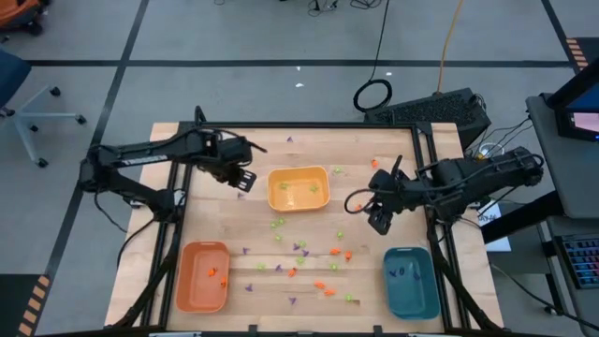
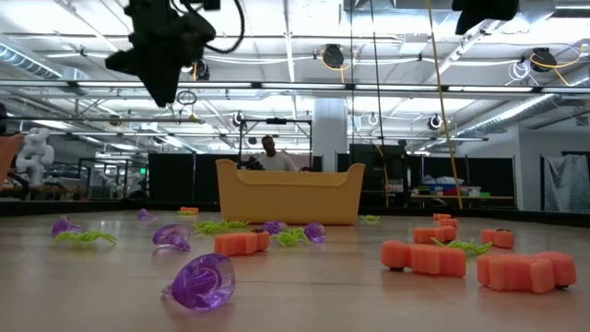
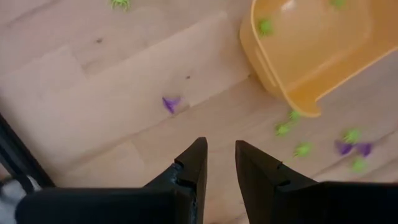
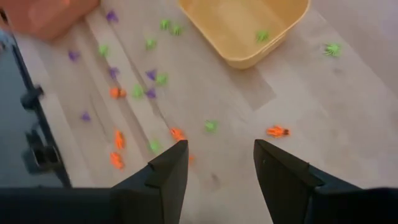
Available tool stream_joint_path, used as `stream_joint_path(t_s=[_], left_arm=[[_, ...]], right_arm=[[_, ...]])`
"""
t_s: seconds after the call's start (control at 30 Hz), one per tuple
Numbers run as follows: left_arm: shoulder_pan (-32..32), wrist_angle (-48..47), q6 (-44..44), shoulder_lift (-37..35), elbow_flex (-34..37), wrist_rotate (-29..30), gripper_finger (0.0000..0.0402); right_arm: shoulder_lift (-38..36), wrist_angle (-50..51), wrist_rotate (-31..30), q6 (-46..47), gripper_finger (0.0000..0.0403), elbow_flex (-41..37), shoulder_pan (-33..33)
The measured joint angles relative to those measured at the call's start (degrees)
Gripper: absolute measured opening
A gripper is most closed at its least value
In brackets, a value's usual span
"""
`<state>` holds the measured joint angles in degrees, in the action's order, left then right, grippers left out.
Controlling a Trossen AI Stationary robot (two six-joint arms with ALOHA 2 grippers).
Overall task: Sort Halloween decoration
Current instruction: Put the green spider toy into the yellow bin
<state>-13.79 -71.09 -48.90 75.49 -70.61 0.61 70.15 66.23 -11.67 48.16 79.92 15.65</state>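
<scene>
Left gripper (image 1: 245,178) raised beside the yellow tray (image 1: 299,188), fingers nearly together, holding nothing. Right gripper (image 1: 367,212) raised between yellow tray and teal tray (image 1: 411,281), jaws partly open, empty. Three trays, counting the orange tray (image 1: 202,275). Halloween decoration pieces (image 1: 301,258) mostly scattered on the table (image 1: 356,150); few inside trays; exact count unclear.

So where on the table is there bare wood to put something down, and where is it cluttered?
Bare wood lies between the orange tray and the yellow tray, and right of the yellow tray. The crowded part is the scatter of decoration pieces between the orange tray and the teal tray.
</scene>
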Motion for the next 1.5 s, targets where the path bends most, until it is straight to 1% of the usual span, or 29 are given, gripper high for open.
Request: stream_joint_path(t_s=[0.07, 0.17, 0.3, 0.4, 0.5, 0.6, 0.7, 0.87, 0.97, 1.1, 1.27, 1.4, 1.5], left_arm=[[-1.19, -0.04, 3.91, 1.73, 0.00, -0.51, 0.0081], [-2.11, 0.00, 6.95, 4.28, 0.00, -0.90, 0.0081], [-2.33, 0.06, 7.31, 6.21, 0.00, -1.56, 0.0081], [-2.33, 0.74, 7.85, 6.66, 0.00, -1.14, 0.0081], [-4.02, 1.86, 10.51, 6.66, 0.00, -0.69, 0.0081], [-8.56, -2.38, 10.88, 7.63, 0.00, -2.48, 0.0081], [-12.80, -2.61, 13.44, 8.14, 0.02, -2.14, 0.0081], [-18.87, 3.57, 14.41, 9.96, 0.00, -1.27, 0.0083], [-21.37, 6.97, 15.61, 12.53, 0.00, -1.08, 0.0099], [-23.07, 9.50, 16.52, 17.15, 0.00, -0.61, 0.0137], [-23.22, 12.17, 16.67, 22.21, 0.00, -0.31, 0.0182], [-23.22, 13.68, 16.23, 24.38, 0.00, 0.18, 0.0191], [-23.20, 13.86, 15.08, 25.32, 0.00, 2.92, 0.0192]], right_arm=[[0.00, -1.13, -0.04, 3.03, 0.0169, 0.00, -0.62], [0.04, -2.68, -0.72, 9.02, 0.0169, 0.00, -1.12], [1.14, -3.14, -5.40, 17.60, 0.0169, 0.00, -1.45], [2.15, -3.84, -7.63, 20.02, 0.0169, 0.00, -1.75], [3.11, -3.65, -7.23, 17.49, 0.0169, 0.00, -1.86], [3.92, -2.86, -6.24, 14.18, 0.0169, 0.00, -2.76], [4.49, -2.66, -6.48, 12.19, 0.0169, -0.02, -4.08], [5.03, -2.89, -6.30, 7.33, 0.0169, -0.04, -6.92], [5.11, -2.95, -6.28, 4.43, 0.0169, -0.04, -8.29], [5.11, -2.95, -6.19, 3.02, 0.0169, -0.04, -9.58], [5.11, -2.84, -5.04, 2.55, 0.0169, -0.04, -9.69], [5.11, -2.79, -4.39, 1.69, 0.0169, -0.04, -9.69], [5.11, -2.77, -4.37, 1.42, 0.0169, -0.04, -9.69]])
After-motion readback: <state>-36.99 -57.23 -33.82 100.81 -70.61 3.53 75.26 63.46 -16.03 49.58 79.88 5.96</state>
